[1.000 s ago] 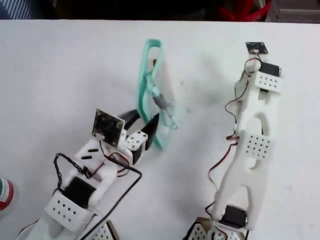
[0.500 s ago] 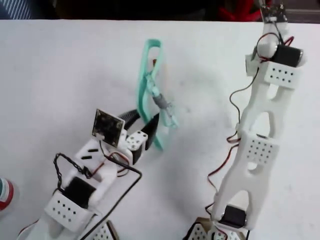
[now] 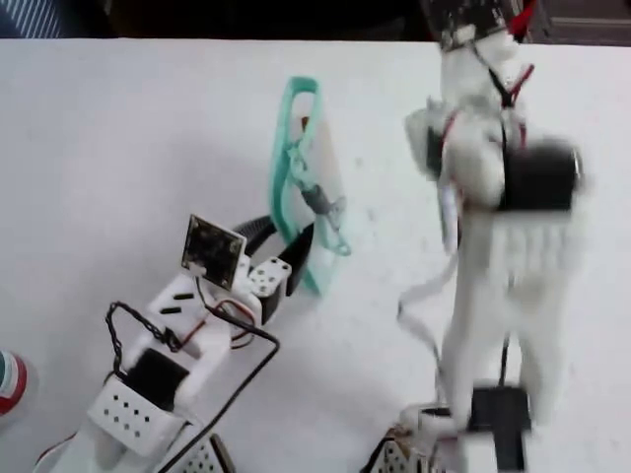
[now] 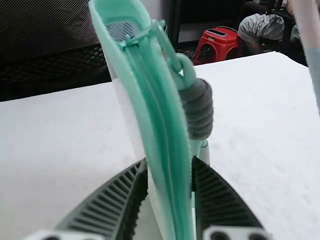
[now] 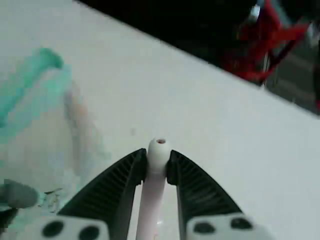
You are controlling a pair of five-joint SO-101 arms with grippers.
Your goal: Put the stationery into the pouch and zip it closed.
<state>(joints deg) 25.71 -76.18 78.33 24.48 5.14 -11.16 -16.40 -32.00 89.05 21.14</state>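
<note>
the step in hand looks like the carry: the right gripper is closed on a pale, round-ended plastic pen, its jaws pinched just under the rounded tip, and the pen is not yet in the pouch. the left gripper is clamped on the near end of the mint-green translucent plastic pouch, one ribbed jaw on each face, holding it up on its edge on the white table. in the high view the pouch stands between the two arms, running away from the left gripper toward the far side of the table, with the right arm raised well apart from it. the next move, i judge, calls for bringing the pen over the pouch's upper edge and turning it to lie along that long, narrow slit, since a crosswise approach would push the thin walls over. the pouch is slim and floppy-looking, with a frosted body, a solid mint rim and a zip track along the top; how far the zip stands open i cannot tell. a grey ribbed wrap, part of the pouch's own mint cord, sits against its upper edge.
</note>
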